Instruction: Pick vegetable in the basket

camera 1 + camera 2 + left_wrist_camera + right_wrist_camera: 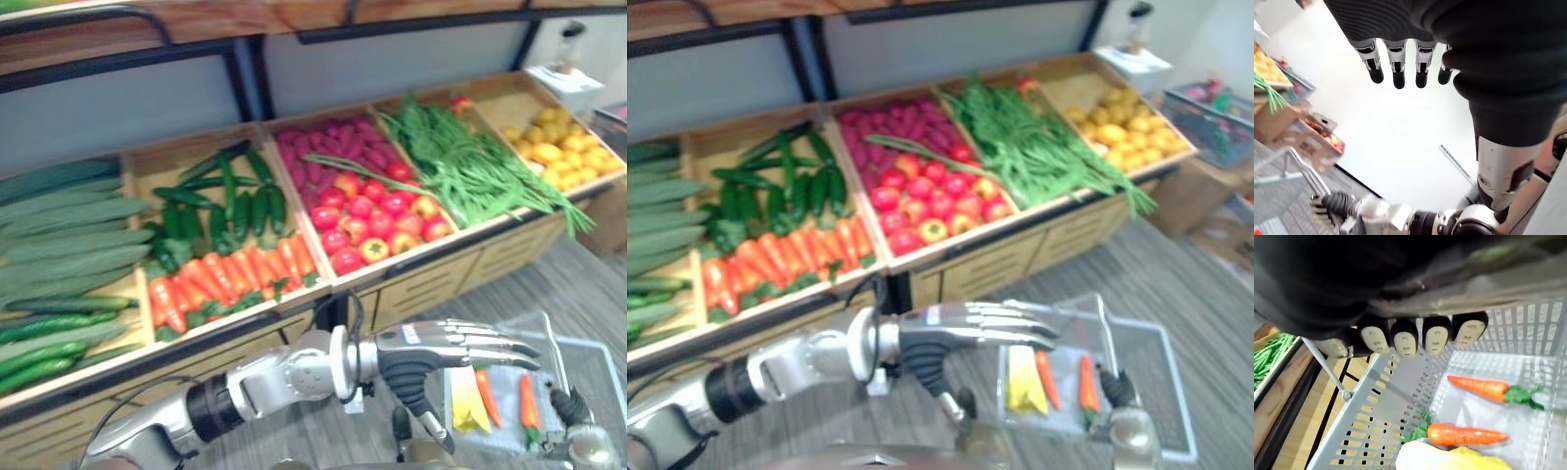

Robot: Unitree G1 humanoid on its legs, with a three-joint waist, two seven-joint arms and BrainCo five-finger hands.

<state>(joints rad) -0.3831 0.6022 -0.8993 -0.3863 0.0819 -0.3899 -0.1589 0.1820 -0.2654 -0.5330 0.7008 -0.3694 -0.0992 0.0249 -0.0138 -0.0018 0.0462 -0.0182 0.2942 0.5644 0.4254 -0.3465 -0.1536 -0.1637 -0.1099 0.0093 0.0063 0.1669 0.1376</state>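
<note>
**Left eye view: empty left hand by the basket, next pick is yours to set up**

Your left hand (436, 351) is stretched out flat with straight fingers and nothing in it. It hovers in front of the shelf (441, 279), just beside the basket (1376, 421). Further right, your right hand (1405, 340) has its fingers curled round the handle (552, 352) and carries the basket.

My read is you're between picks. Next you'd reach the left hand up to a bin, close it round one vegetable without dragging its neighbours, and drop it in the basket. Keep the basket steady while you do it.

Counts, left to right. I make out five bins:
- long pale green gourds (69, 235)
- dark cucumbers (225, 201), with orange-red ones (230, 274) in front that look like carrots
- purple produce (338, 147) behind, tomatoes (377, 220) in front
- green beans (460, 162)
- yellow produce (554, 147)

They're piled too thick to count one by one.

The basket is easy, with three things in it. There are two carrots (1479, 387), lying apart from each other, and one yellow vegetable (1449, 458) that touches the nearer carrot. I can't tell what the yellow one is.
</note>
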